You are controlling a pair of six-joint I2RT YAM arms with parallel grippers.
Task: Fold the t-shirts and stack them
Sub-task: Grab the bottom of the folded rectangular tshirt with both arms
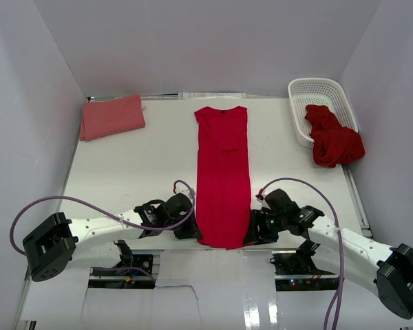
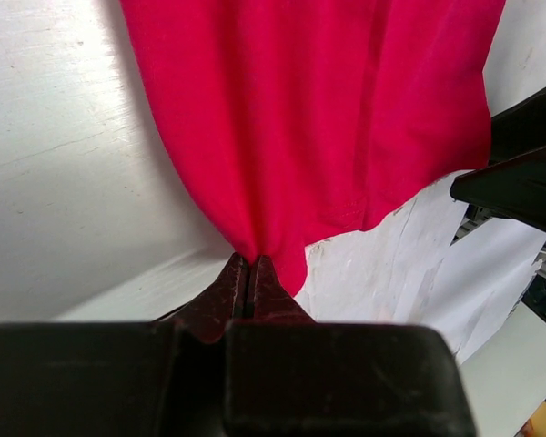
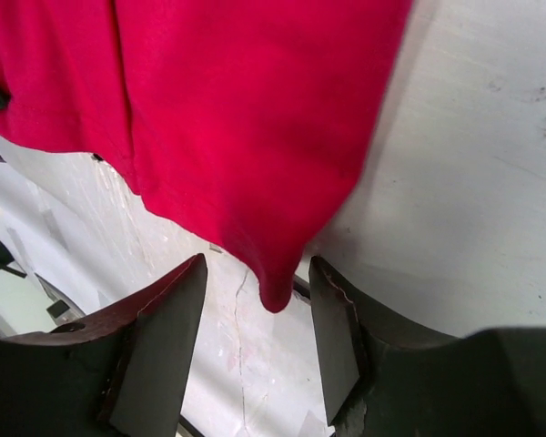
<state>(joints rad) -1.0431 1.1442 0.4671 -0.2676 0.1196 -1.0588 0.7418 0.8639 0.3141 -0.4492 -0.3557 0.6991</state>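
Long red t-shirt (image 1: 222, 179) lies flat down the centre of the bench (image 1: 138, 172). It's narrowed to a strip, no sleeves showing, neckline toward top of frame, hem at the bottom by the arm bases.

Left fingers (image 2: 248, 273) are clenched on the hem's lower-left corner. Wrist view shows cloth pinched right at the tips and bunching into them. Right fingers (image 3: 164, 337) stand apart w/ the lower-right hem corner between them and no pad touching cloth, so that side is released, not gripping.

Both sit at the hem corners prob. because the next fold runs bottom-to-top: both corners have to lift together so the strip goes over square. Right side must close on its corner first; lifting w/ the left alone would skew the strip.

Salmon-pink t-shirt (image 1: 112, 117), folded, sits upper left = start of the stack, so this one likely ends up there. Crumpled red t-shirt (image 1: 334, 141) spills over the rim of the white basket (image 1: 316, 86) upper right, not yet folded. Task approx. mid-way.
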